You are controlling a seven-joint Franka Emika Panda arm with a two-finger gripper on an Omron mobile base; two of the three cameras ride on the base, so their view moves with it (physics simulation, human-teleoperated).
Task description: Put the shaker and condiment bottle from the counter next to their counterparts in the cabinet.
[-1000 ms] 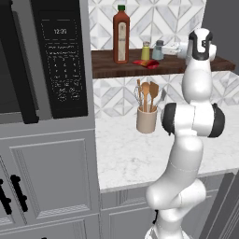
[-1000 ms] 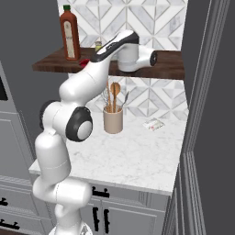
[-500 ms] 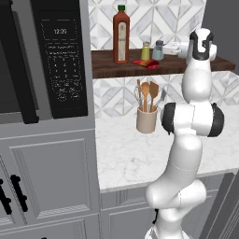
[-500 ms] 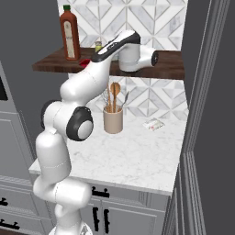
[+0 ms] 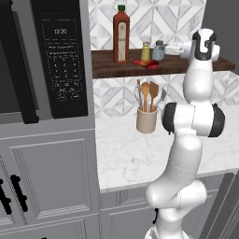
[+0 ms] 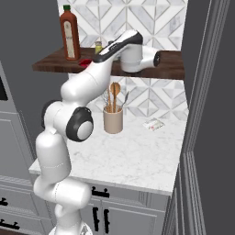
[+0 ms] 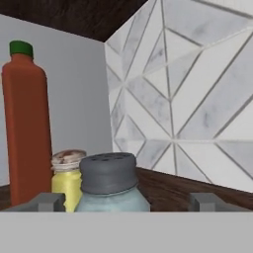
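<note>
In the hand view my gripper (image 7: 126,203) is open, and its fingertips (image 7: 48,201) stand well apart on either side of the teal shaker (image 7: 109,184), clear of it. The shaker (image 5: 158,50) stands upright on the dark wooden cabinet shelf (image 5: 107,64), right beside the yellow-green shaker (image 7: 66,179) (image 5: 145,50). Left of them rises the tall red bottle (image 7: 27,133) (image 5: 121,35) with its green cap. The flat red item (image 5: 146,63) (image 6: 85,62) lies on the shelf's front edge, in front of the shakers.
A crock of wooden utensils (image 5: 146,119) stands on the marble counter (image 5: 126,154) below the shelf. A black microwave (image 5: 58,56) fills the left side. A small pale packet (image 6: 153,123) lies on the counter near the dark wall at right. Tiled wall backs the shelf.
The gripper has opened and let go of the teal shaker, which now stands on the shelf. The arm has hardly moved.
</note>
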